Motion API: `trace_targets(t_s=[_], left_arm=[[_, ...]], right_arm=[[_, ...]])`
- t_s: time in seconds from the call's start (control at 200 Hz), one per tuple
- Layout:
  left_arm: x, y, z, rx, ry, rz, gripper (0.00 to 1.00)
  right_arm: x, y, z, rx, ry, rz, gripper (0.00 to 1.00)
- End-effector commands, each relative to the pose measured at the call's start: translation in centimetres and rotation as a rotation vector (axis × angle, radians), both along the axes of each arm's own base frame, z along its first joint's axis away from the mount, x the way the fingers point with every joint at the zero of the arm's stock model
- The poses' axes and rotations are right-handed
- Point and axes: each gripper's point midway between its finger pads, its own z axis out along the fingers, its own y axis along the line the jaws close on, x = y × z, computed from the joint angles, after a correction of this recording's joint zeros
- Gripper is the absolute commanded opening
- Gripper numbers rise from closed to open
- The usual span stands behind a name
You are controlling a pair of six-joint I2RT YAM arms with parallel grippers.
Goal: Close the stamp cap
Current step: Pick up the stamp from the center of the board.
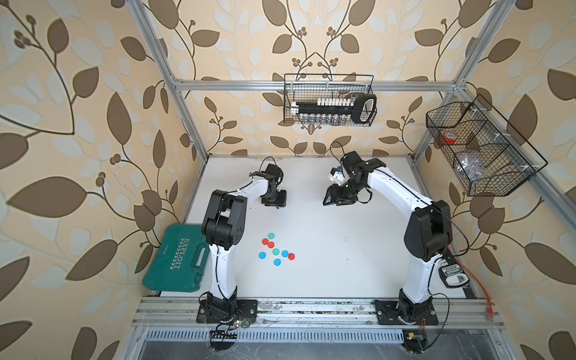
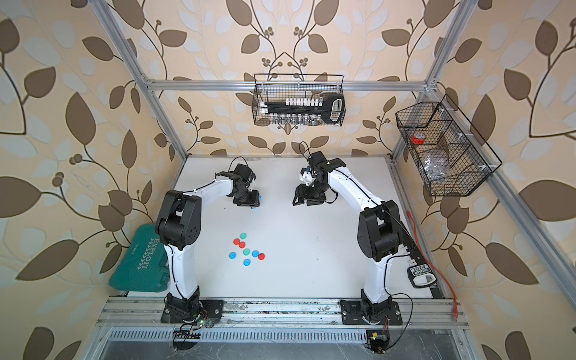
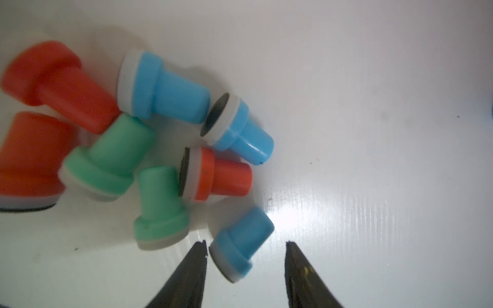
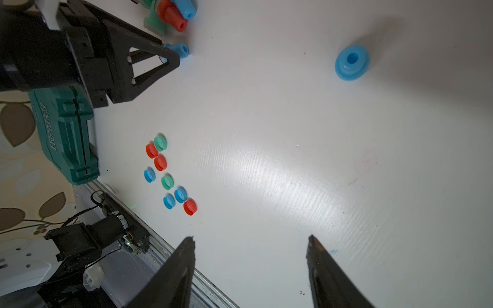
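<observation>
straddling a blue stamp (image 3: 240,240), left hand (image 3: 245,243) open, stamp pile (image 3: 160,192) mostly hidden from above; right hand (image 4: 250,238) open, empty

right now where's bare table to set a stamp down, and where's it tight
Widest bare patch: the table between the loose caps and the right arm. Crowded: the stamps piled by the left gripper, and the tight cluster of caps itself.
</observation>
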Motion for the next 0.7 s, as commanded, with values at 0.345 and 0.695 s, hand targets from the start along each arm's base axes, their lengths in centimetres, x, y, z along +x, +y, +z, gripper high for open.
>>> trace_targets(t_s=[0.345,0.695], left_arm=[[0.4,-0.5,-0.3,0.037,-0.003,-0.041,0.48],[-0.9,-1.1,-1.1,0.045,0.020,-0.071,0.44]], right_arm=[[-1.0,-1.1,0.6,0.033,-0.002,-0.022,0.62],[-0.9,-1.5,0.7,0.052,0.003,-0.044,0.61]])
